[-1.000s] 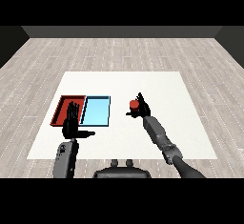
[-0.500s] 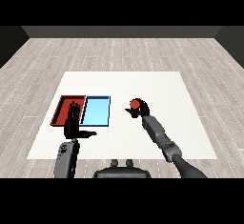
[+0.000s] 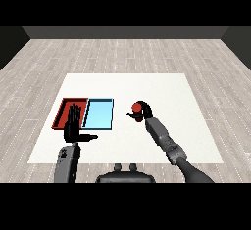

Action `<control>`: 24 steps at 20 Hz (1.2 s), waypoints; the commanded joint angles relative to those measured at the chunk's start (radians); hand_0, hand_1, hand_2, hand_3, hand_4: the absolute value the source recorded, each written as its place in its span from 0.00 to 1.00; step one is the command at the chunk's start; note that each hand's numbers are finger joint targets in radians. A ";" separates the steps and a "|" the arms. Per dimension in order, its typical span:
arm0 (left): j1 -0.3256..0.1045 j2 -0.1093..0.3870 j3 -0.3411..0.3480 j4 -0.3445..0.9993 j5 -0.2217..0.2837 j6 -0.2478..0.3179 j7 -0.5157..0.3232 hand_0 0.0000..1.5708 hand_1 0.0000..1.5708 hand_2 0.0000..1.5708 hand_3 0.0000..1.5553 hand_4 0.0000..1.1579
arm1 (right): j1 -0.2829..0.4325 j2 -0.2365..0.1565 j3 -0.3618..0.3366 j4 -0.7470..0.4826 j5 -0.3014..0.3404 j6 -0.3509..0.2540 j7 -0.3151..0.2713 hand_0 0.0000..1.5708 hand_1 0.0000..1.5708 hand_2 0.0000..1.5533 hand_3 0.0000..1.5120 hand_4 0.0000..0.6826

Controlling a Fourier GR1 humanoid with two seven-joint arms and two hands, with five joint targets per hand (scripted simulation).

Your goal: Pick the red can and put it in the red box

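The red can (image 3: 136, 108) stands on the white table right of the trays, and my right hand (image 3: 143, 111) is curled round it from the right and behind. Only the can's red top and the bottom of its near side show past the black fingers. The red tray (image 3: 65, 108) lies at the left with the light blue tray (image 3: 99, 113) beside it. My left hand (image 3: 73, 126) is held upright over the red tray's near edge, fingers straight and thumb pointing right, with nothing in it.
The white table (image 3: 162, 87) stretches out behind and to the right of the can. Grey wood flooring surrounds it.
My right hand has closed round the red can and shifted slightly toward me and left. The left hand has stayed where it was.
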 commanded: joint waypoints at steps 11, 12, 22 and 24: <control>-0.005 0.021 0.018 -0.017 0.030 -0.019 0.029 0.00 0.00 0.00 0.00 0.00 | 0.078 -0.040 0.017 -0.179 0.001 -0.017 -0.019 0.98 0.98 0.95 0.91 0.86; -0.013 0.021 0.020 0.009 0.034 -0.029 0.014 0.00 0.00 0.00 0.00 0.00 | -0.007 -0.027 0.005 -0.193 -0.013 -0.061 0.009 0.98 0.98 0.94 0.91 0.85; -0.007 -0.024 -0.104 -0.058 -0.035 -0.016 0.073 0.00 0.00 0.00 0.00 0.00 | 0.225 -0.105 0.077 -0.740 0.016 -0.073 0.145 0.96 0.96 0.95 0.93 0.94; -0.028 -0.029 -0.132 -0.076 -0.051 0.004 0.128 0.00 0.00 0.00 0.00 0.00 | 0.253 -0.115 0.064 -0.787 0.006 -0.040 0.120 0.95 0.95 0.93 0.92 0.92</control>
